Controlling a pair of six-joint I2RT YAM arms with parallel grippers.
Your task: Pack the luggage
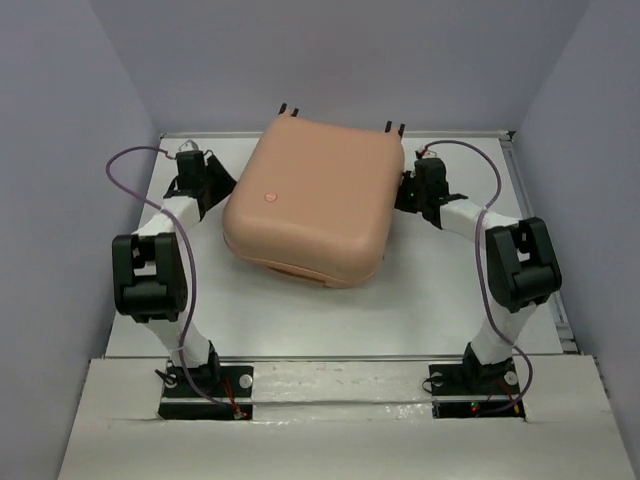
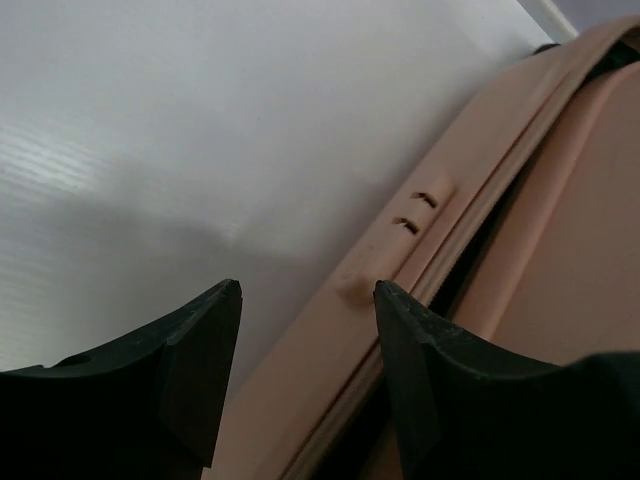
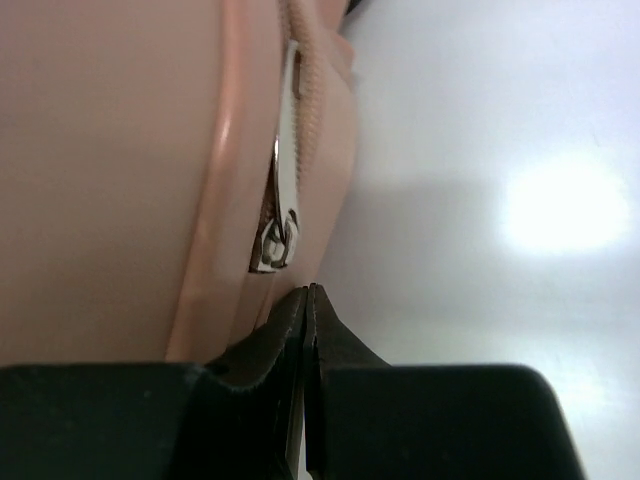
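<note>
The luggage [image 1: 310, 200], a peach-pink hard-shell suitcase, lies flat at the back middle of the white table [image 1: 300, 320] with its lid down. In the left wrist view its side [image 2: 560, 230] still shows a dark gap along the seam. My left gripper [image 1: 220, 190] is open at the case's left side, and its jaws [image 2: 307, 290] straddle the lower shell's rim. My right gripper [image 1: 405, 190] is at the case's right side. In the right wrist view it [image 3: 310, 290] is shut with nothing visible between the jaws. Its tips sit just below a silver zipper pull [image 3: 275, 240] on the luggage [image 3: 110, 150].
Black caster wheels [image 1: 290, 108] stick out at the case's far edge, close to the back wall. Grey walls close in the table on the left, right and back. The arm bases [image 1: 205, 385] stand at the near edge.
</note>
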